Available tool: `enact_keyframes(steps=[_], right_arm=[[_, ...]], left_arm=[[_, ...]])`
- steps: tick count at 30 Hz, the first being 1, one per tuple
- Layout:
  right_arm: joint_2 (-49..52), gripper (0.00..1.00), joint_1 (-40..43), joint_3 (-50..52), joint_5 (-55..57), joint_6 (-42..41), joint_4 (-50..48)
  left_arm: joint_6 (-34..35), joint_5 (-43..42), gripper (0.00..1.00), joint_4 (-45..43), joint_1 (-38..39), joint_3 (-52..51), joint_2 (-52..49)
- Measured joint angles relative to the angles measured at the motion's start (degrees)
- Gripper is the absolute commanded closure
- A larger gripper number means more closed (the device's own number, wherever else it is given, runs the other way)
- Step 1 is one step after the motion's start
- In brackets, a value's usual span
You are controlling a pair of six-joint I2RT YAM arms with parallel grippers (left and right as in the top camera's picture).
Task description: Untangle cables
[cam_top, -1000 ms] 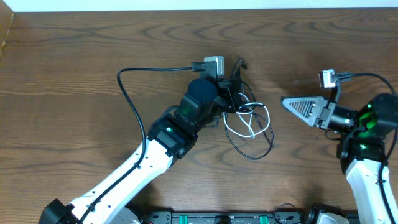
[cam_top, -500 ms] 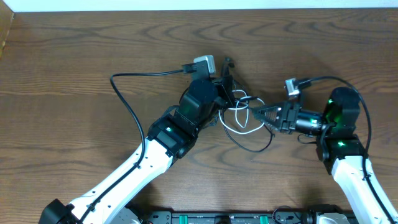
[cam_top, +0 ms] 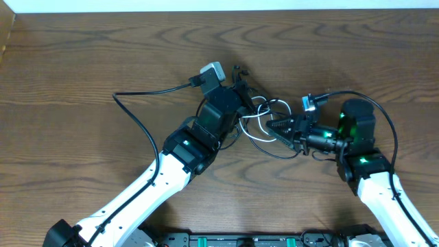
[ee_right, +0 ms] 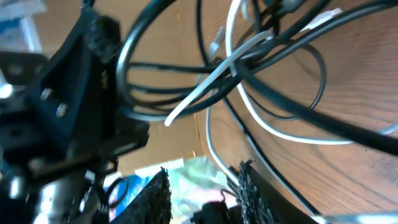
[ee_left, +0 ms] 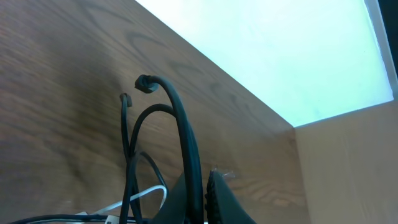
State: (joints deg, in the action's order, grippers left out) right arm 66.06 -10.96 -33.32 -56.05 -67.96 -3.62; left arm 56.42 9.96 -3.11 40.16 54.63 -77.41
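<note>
**Overhead view.** You see the tangle of cables [cam_top: 263, 115] hanging from the left gripper above the wooden table [cam_top: 82, 62] a little right of centre, between the two arms. The left gripper [cam_top: 242, 96] reaches in from the lower left and sits at the tangle's upper left edge. The right gripper [cam_top: 272, 125] points in from the right, its tip among the loops. The thicker wire [cam_top: 147, 91] sweeping out to the left belongs to the left arm and is no part of the tangle.

**Left wrist view.** Your left jaws are closed on a black cable [ee_left: 186, 143]. It rises from between them, arches over and ends in a small plug [ee_left: 146, 82]. A thinner black strand stands just beside it.

**Right wrist view.** Your right jaws stand apart and pinch nothing. The white cable [ee_right: 199, 92] crosses several black loops just ahead of the ridged fingers [ee_right: 157, 196], and a thin white strand runs down into the gap between them. The left gripper's dark body fills the left of this view, close against the same loops.
</note>
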Motion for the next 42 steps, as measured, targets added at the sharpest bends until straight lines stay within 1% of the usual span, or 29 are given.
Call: enact_keyframes(steps=[3, 6, 14, 21, 25, 27, 28, 29, 30, 31, 34, 37, 40, 41, 42], right_arm=[[0.00, 0.71, -0.52, 0.00, 3.21, -3.19, -0.07], [0.00, 0.71, -0.52, 0.00, 5.35, -5.84, -0.50], [0.00, 0.68, -0.52, 0.00, 9.16, -11.54, -3.72], [0.00, 0.68, -2.01, 0.00, 10.64, -12.70, -3.72], [0.00, 0.73, -3.39, 0.00, 11.56, -12.90, -3.74], [0.00, 0.79, -4.00, 0.00, 12.46, -13.00, -3.72], [0.00, 0.80, -4.15, 0.00, 12.96, -13.09, -3.74], [0.00, 0.83, -4.24, 0.00, 13.53, -13.18, -3.74], [0.00, 0.90, -4.31, 0.00, 14.51, -13.09, -3.74], [0.02, 0.99, -4.31, 0.00, 15.23, -13.03, -3.78], [0.13, 0.99, -4.39, 0.02, 16.96, -13.44, -4.74], [0.33, 0.99, -4.39, 0.11, 17.27, -11.56, -9.07], [0.52, 0.99, -4.39, 0.17, 15.52, -6.23, -17.05], [0.57, 0.99, -4.37, 0.20, 14.78, -5.22, -18.32], [0.63, 0.99, -4.00, 0.35, 12.83, -4.13, -22.36]], left_arm=[[0.59, 0.35, 0.92, 0.22, 0.63, 0.00, 0.00], [0.76, 0.52, 0.92, 0.96, 1.33, 0.00, 0.00], [0.79, 0.55, 0.92, 2.91, 1.62, 0.00, 0.00], [0.79, 0.52, 0.92, 2.91, 1.64, 0.00, 0.00], [0.79, 0.55, 0.92, 2.84, 1.86, 0.00, 0.00], [0.79, 0.55, 0.92, 2.73, 2.32, 0.00, 0.00], [0.79, 0.55, 0.92, 2.73, 2.67, 0.00, 0.00], [0.79, 0.55, 0.92, 2.73, 3.04, 0.00, 0.00], [0.79, 0.55, 0.92, 2.73, 3.48, 0.00, 0.00], [0.79, 0.55, 0.92, 2.71, 3.74, 0.00, 0.00], [0.81, 0.55, 0.92, 2.64, 4.44, 0.00, 0.00], [0.81, 1.05, 0.93, 2.64, 4.59, 0.00, 0.00], [0.87, 4.26, 0.92, 3.52, 4.59, 0.00, 0.00], [1.01, 5.86, 0.92, 4.20, 4.59, 0.00, 0.00], [1.05, 7.43, 0.92, 4.87, 4.59, 0.00, 0.00]])
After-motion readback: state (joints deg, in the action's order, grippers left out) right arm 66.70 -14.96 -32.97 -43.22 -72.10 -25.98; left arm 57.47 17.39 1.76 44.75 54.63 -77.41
